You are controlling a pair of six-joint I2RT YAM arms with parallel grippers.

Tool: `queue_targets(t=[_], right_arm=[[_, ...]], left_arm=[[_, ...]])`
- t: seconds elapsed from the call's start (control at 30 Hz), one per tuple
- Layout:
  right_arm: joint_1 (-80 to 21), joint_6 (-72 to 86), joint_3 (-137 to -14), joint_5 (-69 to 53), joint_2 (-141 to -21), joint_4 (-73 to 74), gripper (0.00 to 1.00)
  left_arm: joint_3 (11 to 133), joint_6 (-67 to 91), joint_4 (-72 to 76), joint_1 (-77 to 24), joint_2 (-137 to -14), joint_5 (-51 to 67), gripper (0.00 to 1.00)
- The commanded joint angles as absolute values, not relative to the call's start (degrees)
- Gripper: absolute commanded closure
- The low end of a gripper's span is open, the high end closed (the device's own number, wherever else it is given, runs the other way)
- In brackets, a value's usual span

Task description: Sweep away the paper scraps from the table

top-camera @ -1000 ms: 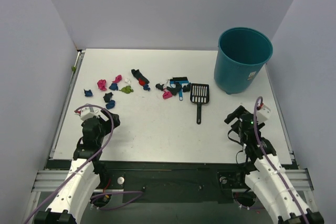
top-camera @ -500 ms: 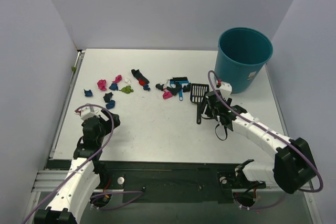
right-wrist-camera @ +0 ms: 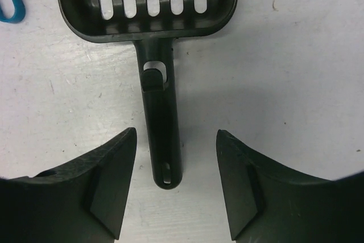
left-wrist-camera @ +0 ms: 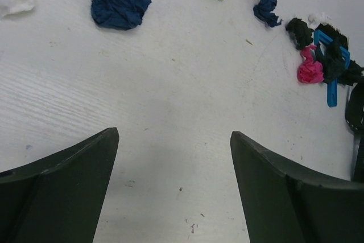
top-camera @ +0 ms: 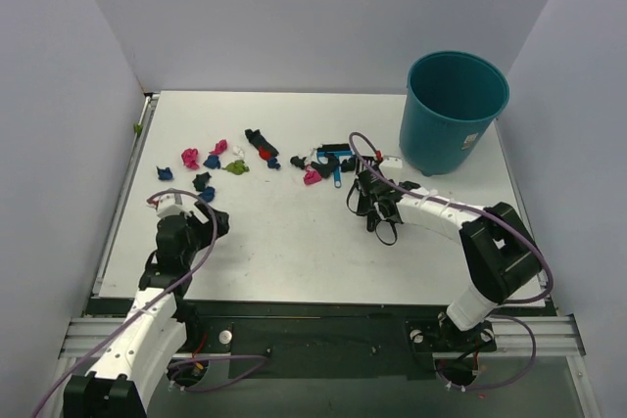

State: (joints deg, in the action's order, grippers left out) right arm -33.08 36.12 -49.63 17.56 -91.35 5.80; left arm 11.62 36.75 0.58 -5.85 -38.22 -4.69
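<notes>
The paper scraps lie loose on the table, in a band across its far half from the left side to the middle; none of them is in a container. Note the teal bin at the far right corner: you see only teal wall inside it, and its floor cannot be made out. The black slotted scoop lies flat near the bin, with white tabletop showing through its slots. The right gripper has its fingers spread, one on each side of the scoop handle and clear of it. The left gripper is spread over bare table at the near left. From above, the right wrist and cables hide most of the scoop. Black scraps partly cover the blue brush.
</notes>
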Motion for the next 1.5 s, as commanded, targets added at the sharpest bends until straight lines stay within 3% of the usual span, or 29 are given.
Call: queue_targets(t=[0.0,0.07,0.2,0.3,0.33,0.57,0.8,1.2,1.47], right_arm=[[-33.22,37.17,-52.03,19.25,-94.48,6.68,0.48],[-32.52,37.70,-51.94,17.50,-95.80,5.98,0.60],[-32.17,37.62,-52.30,16.61,-95.89,6.24,0.67],[-32.08,37.44,-51.51,17.57,-93.70,6.50,0.69],[-32.08,37.44,-51.33,18.54,-92.56,6.50,0.73],[-30.51,38.40,-48.43,22.67,-87.63,7.38,0.74],[-27.16,39.90,-45.97,20.66,-85.43,6.68,0.74],[-26.01,42.27,-42.72,19.34,-81.65,4.14,0.70],[-25.66,42.71,-39.99,20.74,-77.26,2.64,0.52]], left_arm=[[15.02,34.11,9.75,-7.02,-42.88,4.82,0.11],[17.05,35.41,10.71,-9.21,-47.27,4.66,0.11],[24.59,34.46,10.56,-18.24,-58.16,2.65,0.13],[35.03,31.30,7.39,-27.84,-67.37,-7.10,0.15],[36.90,30.85,6.34,-31.86,-69.33,-9.99,0.16],[61.03,27.69,0.09,-44.98,-92.68,-22.14,0.21],[78.90,25.40,-5.71,-48.52,-110.38,-26.54,0.33],[88.42,25.31,-7.12,-49.57,-123.13,-30.85,0.37],[91.58,26.72,-6.50,-49.40,-126.56,-30.15,0.38]])
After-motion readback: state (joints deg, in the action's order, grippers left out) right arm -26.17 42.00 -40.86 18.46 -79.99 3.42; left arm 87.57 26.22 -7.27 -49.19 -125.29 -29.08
